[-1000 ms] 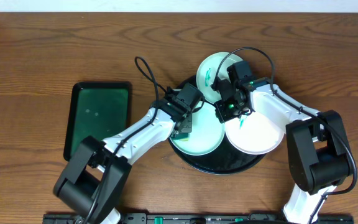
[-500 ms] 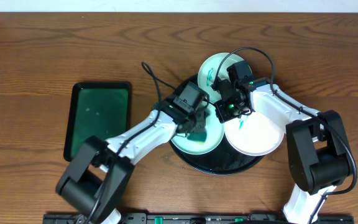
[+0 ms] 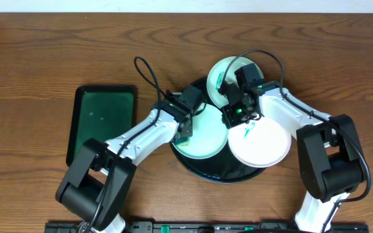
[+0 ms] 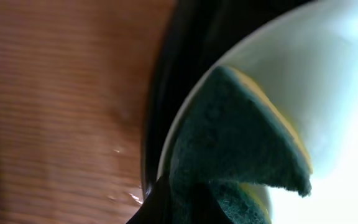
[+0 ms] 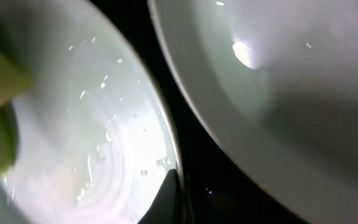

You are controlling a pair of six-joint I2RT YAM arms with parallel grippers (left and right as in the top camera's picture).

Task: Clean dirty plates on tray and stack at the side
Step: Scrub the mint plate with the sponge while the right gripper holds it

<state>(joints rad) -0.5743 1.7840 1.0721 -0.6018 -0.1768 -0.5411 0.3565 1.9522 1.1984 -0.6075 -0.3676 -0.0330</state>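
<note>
The black tray (image 3: 228, 173) holds a mint plate (image 3: 206, 137) in its middle. A second mint plate (image 3: 223, 70) with a teal smear leans over the tray's far rim. A white plate (image 3: 264, 147) with a small teal smear overlaps the right rim. My left gripper (image 3: 188, 128) is shut on a dark green and yellow sponge (image 4: 235, 143), pressed on the left edge of the middle mint plate (image 4: 334, 87). My right gripper (image 3: 234, 114) is shut on that plate's right rim (image 5: 166, 155). The white plate (image 5: 278, 81) lies just beyond it.
A dark green rectangular tray (image 3: 102, 123) lies on the wooden table (image 3: 44, 58) to the left. Both arms cross over the black tray (image 4: 173, 93). Cables loop above the left arm and right arm.
My left gripper has swept the sponge from the middle of the mint plate back to its left edge. The right gripper has stayed at the rim. The white plate has shifted slightly nearer.
</note>
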